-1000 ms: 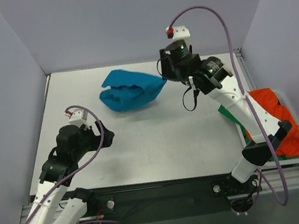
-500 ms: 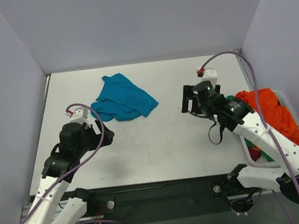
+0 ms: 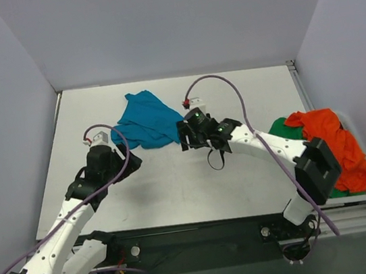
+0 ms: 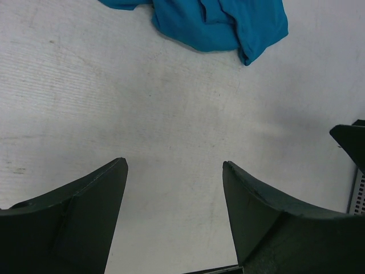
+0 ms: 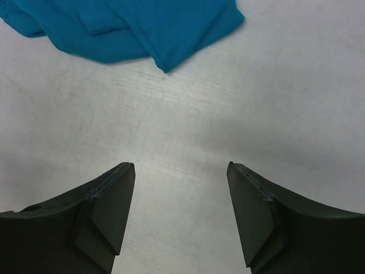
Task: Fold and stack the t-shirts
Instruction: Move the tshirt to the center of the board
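A crumpled teal-blue t-shirt (image 3: 146, 120) lies on the table at the back, left of centre. It also shows at the top of the left wrist view (image 4: 219, 21) and of the right wrist view (image 5: 125, 25). My right gripper (image 3: 184, 137) is open and empty, low over the table just right of the shirt's near right corner. My left gripper (image 3: 132, 163) is open and empty, in front of the shirt's left part. An orange-red t-shirt (image 3: 331, 147) lies heaped over a green t-shirt (image 3: 281, 128) at the right edge.
The grey table (image 3: 196, 183) has purple-grey walls on three sides. The orange-red and green heap sits at the table's right edge. The right arm stretches across the middle of the table, its cable looping above it.
My right gripper has let go of the teal-blue shirt, which dropped onto the table, then swung away right and back left to the shirt's near right corner. My left gripper has edged towards the shirt.
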Motion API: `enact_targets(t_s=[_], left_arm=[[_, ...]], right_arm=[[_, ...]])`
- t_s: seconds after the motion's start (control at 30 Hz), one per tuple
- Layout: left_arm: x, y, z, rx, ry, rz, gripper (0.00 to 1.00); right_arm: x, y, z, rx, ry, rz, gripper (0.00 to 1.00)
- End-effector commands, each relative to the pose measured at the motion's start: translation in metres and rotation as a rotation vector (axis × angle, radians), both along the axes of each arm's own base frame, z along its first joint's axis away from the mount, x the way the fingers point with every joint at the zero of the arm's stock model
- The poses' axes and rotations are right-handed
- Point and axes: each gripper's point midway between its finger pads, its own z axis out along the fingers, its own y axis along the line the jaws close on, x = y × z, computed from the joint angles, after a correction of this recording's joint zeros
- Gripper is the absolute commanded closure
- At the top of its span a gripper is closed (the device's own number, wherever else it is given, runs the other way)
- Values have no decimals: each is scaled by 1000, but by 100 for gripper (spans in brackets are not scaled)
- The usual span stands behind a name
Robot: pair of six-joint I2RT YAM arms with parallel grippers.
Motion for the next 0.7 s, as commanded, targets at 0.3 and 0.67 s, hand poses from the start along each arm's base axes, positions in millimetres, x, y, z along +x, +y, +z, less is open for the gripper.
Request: enact_targets(t_s=[0.3,0.67], left_arm=[[16,17,35,-35,-99,111,21],[17,25,35,-28,-91,114,22]], right_arm=[[93,89,-37,-119,-121,211,51],[109,96,-95,-212,-46,174,54]])
